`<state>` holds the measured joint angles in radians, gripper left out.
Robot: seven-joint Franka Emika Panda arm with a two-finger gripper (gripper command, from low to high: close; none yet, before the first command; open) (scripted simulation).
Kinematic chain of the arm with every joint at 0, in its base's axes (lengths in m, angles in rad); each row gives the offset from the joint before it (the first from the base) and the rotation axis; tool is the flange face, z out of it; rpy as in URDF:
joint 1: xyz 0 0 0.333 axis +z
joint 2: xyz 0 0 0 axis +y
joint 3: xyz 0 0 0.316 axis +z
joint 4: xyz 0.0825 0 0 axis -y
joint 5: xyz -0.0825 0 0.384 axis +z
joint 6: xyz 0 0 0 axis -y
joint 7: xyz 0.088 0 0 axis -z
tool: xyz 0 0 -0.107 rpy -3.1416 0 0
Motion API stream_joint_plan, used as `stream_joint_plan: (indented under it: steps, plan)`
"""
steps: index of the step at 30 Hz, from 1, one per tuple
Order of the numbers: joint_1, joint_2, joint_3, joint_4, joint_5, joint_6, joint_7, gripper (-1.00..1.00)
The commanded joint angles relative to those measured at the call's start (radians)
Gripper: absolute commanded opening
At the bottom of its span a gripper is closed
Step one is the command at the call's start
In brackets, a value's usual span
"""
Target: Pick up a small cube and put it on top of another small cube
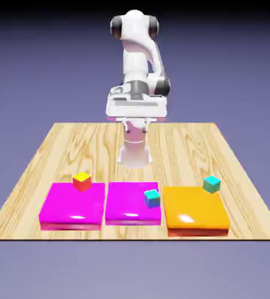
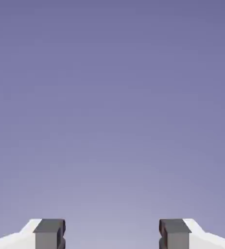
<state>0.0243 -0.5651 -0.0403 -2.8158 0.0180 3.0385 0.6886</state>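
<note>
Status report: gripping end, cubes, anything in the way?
End effector open, empty, above the wooden table. Yellow-topped red cube, blue-cyan cube and teal cube all apart, unstacked. No obstruction visible.

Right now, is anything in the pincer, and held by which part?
Nothing held: the pincer is open, with only backdrop between its tips.
</note>
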Motion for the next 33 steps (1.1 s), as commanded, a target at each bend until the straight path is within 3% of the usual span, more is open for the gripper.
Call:
stream_joint_plan:
  steps: [1,33]
  plan:
    - [0.01,0.004,-0.033,-0.005,0.015,0.001,-0.044,0.0]
    - [0.337,0.133,-1.103,-0.159,0.493,0.042,-1.435,0.0]
